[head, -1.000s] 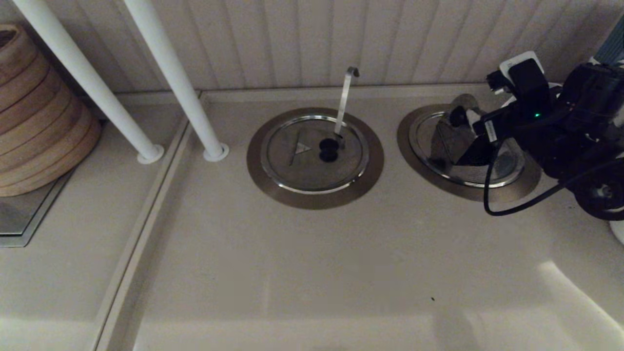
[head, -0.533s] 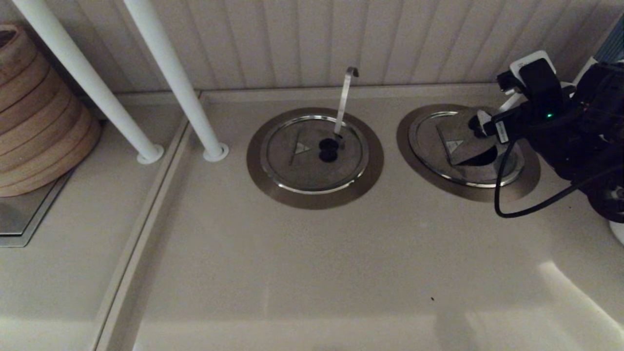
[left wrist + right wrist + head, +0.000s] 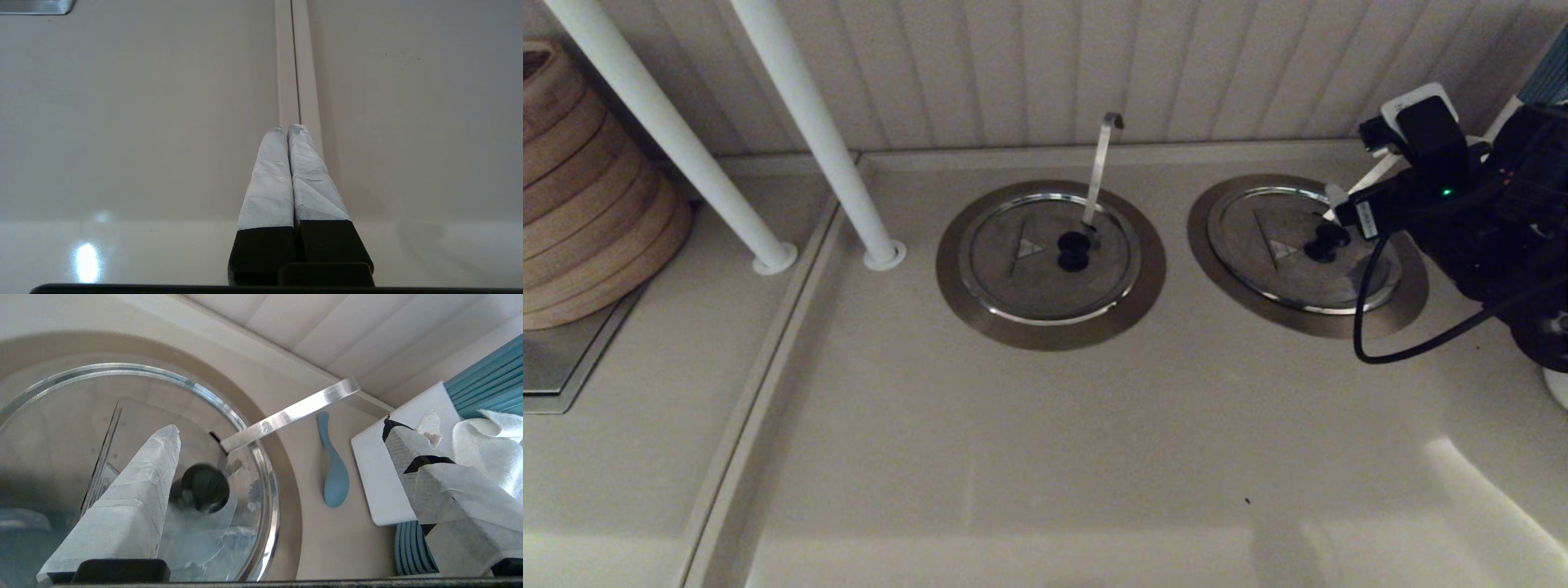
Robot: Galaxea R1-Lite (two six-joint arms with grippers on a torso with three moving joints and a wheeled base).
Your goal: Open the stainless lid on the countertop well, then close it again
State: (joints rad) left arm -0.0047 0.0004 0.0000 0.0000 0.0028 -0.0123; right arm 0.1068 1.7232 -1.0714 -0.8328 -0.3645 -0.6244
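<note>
Stainless lid lies flat, closed over the countertop well at far right of counter; task looks basically done. My right end effector spread wide, holding nothing, beside knob. Left end effector pinched closed, parked.

You had the stainless lid as shiny, mirror-like steel with a matt black knob, ringed by brushed metal of the countertop well. The surface looked smooth, faintly glossy. Rough pale wrapping covered the right tool's fingers.
</note>
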